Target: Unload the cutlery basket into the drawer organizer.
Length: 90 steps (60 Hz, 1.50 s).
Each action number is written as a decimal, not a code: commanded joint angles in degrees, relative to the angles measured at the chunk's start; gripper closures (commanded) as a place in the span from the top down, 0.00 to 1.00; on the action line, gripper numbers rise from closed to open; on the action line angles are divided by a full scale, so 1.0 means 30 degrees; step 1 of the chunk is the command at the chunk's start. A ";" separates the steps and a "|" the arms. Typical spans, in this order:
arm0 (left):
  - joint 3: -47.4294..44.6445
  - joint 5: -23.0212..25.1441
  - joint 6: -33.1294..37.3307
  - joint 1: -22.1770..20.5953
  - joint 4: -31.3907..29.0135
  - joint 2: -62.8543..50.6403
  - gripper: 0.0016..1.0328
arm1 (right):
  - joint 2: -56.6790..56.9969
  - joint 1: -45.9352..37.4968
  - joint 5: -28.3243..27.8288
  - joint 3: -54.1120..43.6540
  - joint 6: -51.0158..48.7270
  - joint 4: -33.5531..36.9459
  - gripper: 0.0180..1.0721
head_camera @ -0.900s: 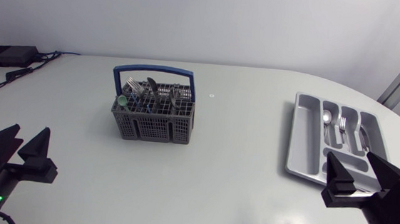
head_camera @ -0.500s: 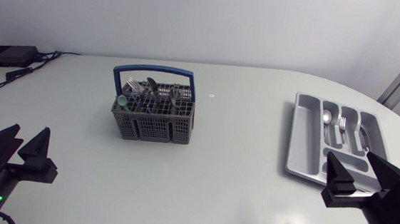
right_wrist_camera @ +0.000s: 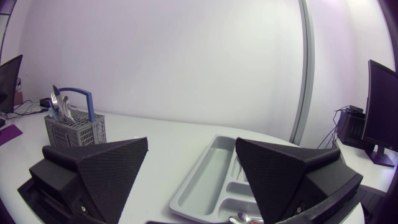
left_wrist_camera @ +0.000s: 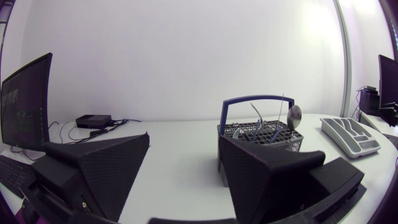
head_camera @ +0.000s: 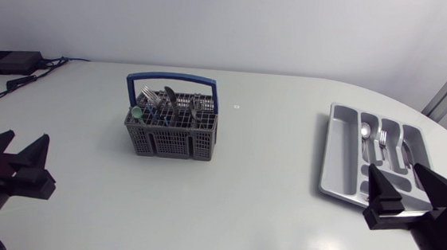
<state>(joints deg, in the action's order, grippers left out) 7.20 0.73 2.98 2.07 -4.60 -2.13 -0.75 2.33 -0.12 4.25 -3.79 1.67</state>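
Observation:
A grey cutlery basket [head_camera: 170, 131] with a blue handle stands left of the table's middle, holding several forks and spoons. The same basket [left_wrist_camera: 266, 132] shows ahead of my left gripper [left_wrist_camera: 183, 168], and far off as the basket [right_wrist_camera: 75, 127] in the right wrist view. The grey drawer organizer [head_camera: 340, 162] lies at the right with a spoon [head_camera: 365, 130] and a fork [head_camera: 383, 139] in its slots. My left gripper [head_camera: 9, 158] is open and empty at the front left. My right gripper [head_camera: 406, 187] is open and empty by the organizer's near edge, the organizer [right_wrist_camera: 208, 174] just ahead of it.
A small black box [head_camera: 9, 61] with cables sits at the table's far left corner. The table's rounded right edge runs close behind the organizer.
My left gripper has risen a little. My right gripper has risen slightly. Basket and organizer have not moved.

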 commanded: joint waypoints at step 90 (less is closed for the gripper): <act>1.3625 0.0752 0.4689 -0.2007 -0.3564 -2.3665 0.95 | -2.1458 0.6607 -0.4120 1.4022 -0.3775 0.5273 0.96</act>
<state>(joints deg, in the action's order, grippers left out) 46.68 2.00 15.33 -5.50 -16.38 -70.72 -62.35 21.23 -12.16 43.79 -15.27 19.00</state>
